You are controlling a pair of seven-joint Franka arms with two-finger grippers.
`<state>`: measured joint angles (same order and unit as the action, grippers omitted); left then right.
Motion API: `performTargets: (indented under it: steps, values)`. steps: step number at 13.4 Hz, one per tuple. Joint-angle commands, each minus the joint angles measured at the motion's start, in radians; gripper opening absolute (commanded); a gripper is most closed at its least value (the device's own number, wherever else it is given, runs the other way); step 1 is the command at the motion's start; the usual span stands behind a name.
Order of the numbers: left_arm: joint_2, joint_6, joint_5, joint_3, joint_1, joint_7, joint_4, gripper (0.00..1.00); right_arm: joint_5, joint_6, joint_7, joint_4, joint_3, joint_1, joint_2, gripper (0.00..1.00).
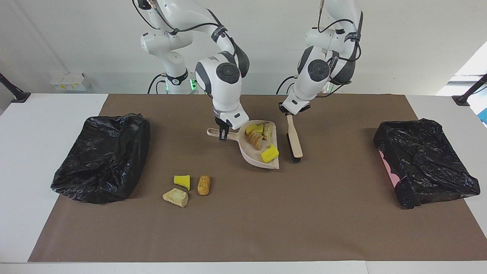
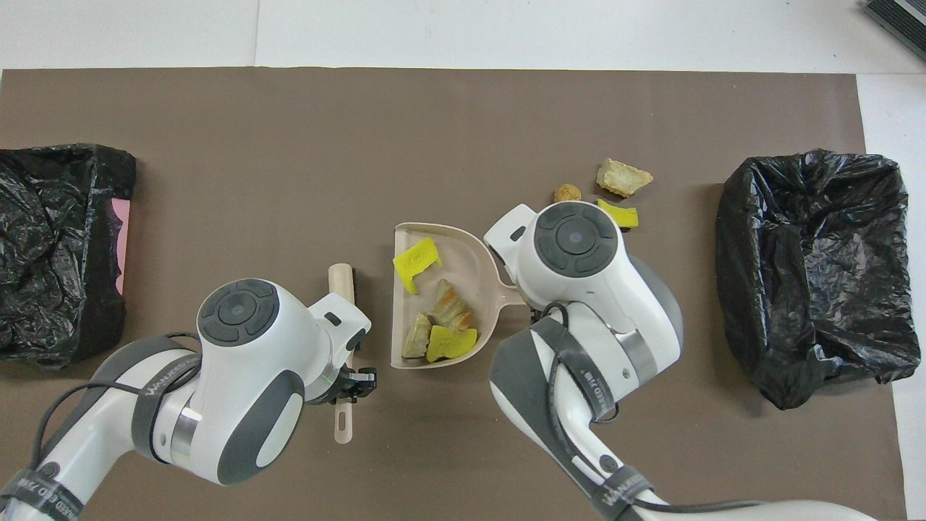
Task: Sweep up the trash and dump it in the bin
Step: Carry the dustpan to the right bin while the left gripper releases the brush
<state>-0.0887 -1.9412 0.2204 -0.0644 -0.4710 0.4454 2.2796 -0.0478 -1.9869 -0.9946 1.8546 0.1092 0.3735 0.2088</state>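
Right gripper [image 1: 223,134] clamped on dustpan [image 1: 262,156] handle, mid-desk; left gripper [image 1: 291,113] clamped on brush [image 1: 294,141] handle just beside pan. Four scraps [image 1: 261,137] in pan; three scraps [image 1: 187,186] loose toward right arm's bin [image 1: 101,158]. Nothing dumped yet, judging by visible bins; second bin [image 1: 424,161] at left arm's edge

Taking the dustpan [image 1: 258,152] as landmark: the brush [image 1: 294,141] lies just beside it toward the left arm's end, leaving a narrow gap. Three loose scraps [image 1: 186,187] lie farther from the robots toward the right arm's end. Open mat [image 1: 327,213] separates it from both black-lined bins [image 1: 102,156], [image 1: 424,160] at the desk's [image 1: 26,152] ends.
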Motion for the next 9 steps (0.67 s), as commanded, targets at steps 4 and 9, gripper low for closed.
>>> performTargets:
  steps: [4,9]
  values:
    - [-0.143,-0.188,0.010,0.000,-0.141,0.097,0.190,0.00,0.063,0.117,-0.286,-0.089,0.010,-0.189,-0.031,0.00]
    - [-0.248,-0.232,0.010,-0.003,-0.305,0.260,0.294,0.00,0.057,0.235,-0.494,-0.166,0.003,-0.369,-0.032,0.00]
